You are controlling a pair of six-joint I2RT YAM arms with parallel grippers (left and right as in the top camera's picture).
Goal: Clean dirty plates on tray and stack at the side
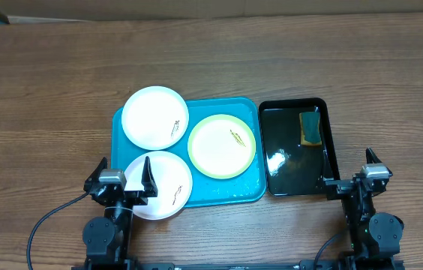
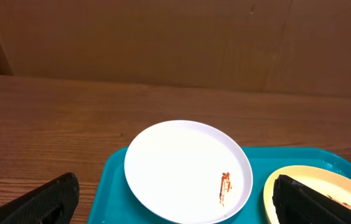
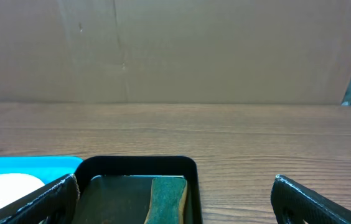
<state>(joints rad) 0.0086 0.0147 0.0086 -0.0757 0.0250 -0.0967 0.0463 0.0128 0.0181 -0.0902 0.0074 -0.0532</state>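
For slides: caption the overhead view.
Three smeared plates on turquoise tray, sponge in black tray, left hand, right hand open.

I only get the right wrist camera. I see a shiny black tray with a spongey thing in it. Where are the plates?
Observer: Three round plates sit on the big turquoise plastic tray: a white plate at the back, a white plate at the front, a yellow-green-rimmed plate to their right.
Operator: Are they yucky?
Observer: Each has a small dark smear.
Operator: What's my other arm doing?
Observer: The left gripper is wide open by the front white plate, holding nothing.
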